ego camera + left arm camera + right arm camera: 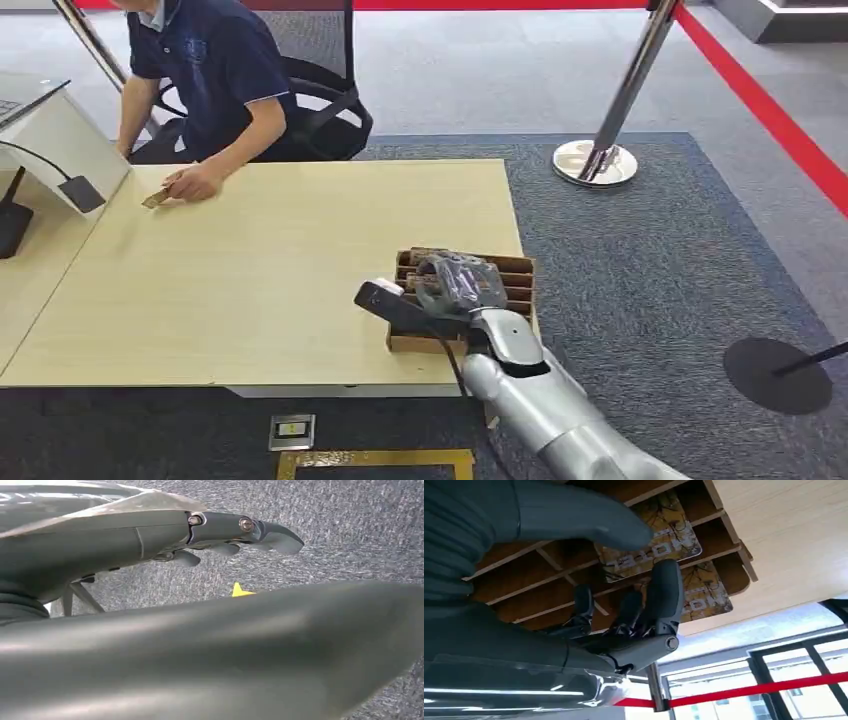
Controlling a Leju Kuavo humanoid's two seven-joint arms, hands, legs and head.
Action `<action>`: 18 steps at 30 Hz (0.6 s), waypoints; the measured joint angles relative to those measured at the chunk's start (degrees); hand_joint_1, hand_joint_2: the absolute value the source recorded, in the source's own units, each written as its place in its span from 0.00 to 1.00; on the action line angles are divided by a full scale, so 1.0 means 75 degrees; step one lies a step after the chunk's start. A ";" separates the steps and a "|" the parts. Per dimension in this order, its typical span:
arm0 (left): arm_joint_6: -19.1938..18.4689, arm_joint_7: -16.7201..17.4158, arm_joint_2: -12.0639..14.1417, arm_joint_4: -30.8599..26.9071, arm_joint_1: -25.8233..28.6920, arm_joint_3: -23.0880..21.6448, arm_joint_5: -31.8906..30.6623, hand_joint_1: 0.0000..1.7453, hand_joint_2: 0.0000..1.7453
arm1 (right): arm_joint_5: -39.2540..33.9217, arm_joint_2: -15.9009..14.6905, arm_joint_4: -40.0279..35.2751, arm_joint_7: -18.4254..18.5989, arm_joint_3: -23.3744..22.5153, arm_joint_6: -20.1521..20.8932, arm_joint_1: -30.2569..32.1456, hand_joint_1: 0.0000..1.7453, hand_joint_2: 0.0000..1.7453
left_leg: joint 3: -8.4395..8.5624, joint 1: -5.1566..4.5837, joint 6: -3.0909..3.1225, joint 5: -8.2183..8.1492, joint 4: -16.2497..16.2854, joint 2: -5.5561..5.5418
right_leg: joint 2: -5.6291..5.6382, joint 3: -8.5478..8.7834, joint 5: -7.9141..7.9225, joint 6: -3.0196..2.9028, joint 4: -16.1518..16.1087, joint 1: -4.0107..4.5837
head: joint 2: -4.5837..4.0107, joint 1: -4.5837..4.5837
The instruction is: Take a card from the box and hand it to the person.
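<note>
One card (pixel 651 537) stands in box (pixel 515 268) slot on desk (pixel 260 280), between right hand (pixel 455 283) thumb and curled fingers (pixel 664 597), not clearly pinched | long axis along slot | left hand (pixel 240 530) low, grasp indeterminate

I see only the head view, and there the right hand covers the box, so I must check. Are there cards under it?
Observer: Yes. In the right wrist view a patterned card and a second card stand in the slots of the box.
Operator: Does the right hand hold one?
Observer: The right hand has its thumb and fingers on opposite sides of the patterned card; I cannot confirm a pinch.
Operator: And the left hand?
Observer: The left hand hangs over grey carpet, holding nothing.
</note>
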 joint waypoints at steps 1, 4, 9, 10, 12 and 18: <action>0.0000 0.0006 0.0000 0.0000 0.0000 0.0000 0.0000 0.00 0.00 | 0.0006 0.0000 0.0003 -0.0003 -0.0003 0.0000 0.0000 0.50 1.00 | 0.0000 0.0000 0.0000 0.0000 0.0000 0.0000 | 0.0000 0.0000 0.0000 0.0000 0.0000 0.0000 | 0.0000 0.0000; 0.0000 0.0006 0.0000 0.0000 0.0000 0.0000 0.0000 0.00 0.00 | 0.0009 0.0003 -0.0003 -0.0003 -0.0003 0.0000 0.0000 0.49 1.00 | 0.0000 0.0000 0.0000 0.0000 0.0000 0.0000 | 0.0000 0.0000 0.0000 0.0000 0.0000 0.0000 | 0.0000 0.0000; 0.0000 0.0003 0.0000 0.0000 0.0000 0.0000 0.0006 0.00 0.00 | 0.0020 0.0000 -0.0041 -0.0003 -0.0009 0.0000 0.0002 0.45 1.00 | 0.0000 0.0000 0.0000 0.0000 0.0000 0.0000 | 0.0000 0.0000 0.0000 0.0000 0.0000 0.0000 | 0.0000 0.0000; 0.0000 0.0003 0.0000 0.0000 0.0000 0.0000 0.0006 0.00 0.00 | 0.0020 0.0000 -0.0041 -0.0003 -0.0015 0.0000 0.0003 0.46 1.00 | 0.0000 0.0000 0.0000 0.0000 0.0000 0.0000 | 0.0000 0.0000 0.0000 0.0000 0.0000 0.0000 | 0.0000 0.0000; 0.0000 0.0003 0.0000 0.0000 0.0000 0.0000 0.0006 0.00 0.00 | 0.0026 0.0000 -0.0041 -0.0006 -0.0023 0.0000 0.0003 0.45 1.00 | 0.0000 0.0000 0.0000 0.0000 0.0000 0.0000 | 0.0000 0.0000 0.0000 0.0000 0.0000 0.0000 | 0.0000 0.0000; 0.0000 0.0003 0.0000 0.0000 0.0000 0.0000 0.0006 0.00 0.00 | 0.0032 0.0000 -0.0093 -0.0006 -0.0035 0.0000 0.0023 0.45 1.00 | -0.0001 0.0000 0.0000 0.0000 0.0000 0.0000 | 0.0000 -0.0001 0.0000 0.0000 0.0000 0.0000 | 0.0000 0.0000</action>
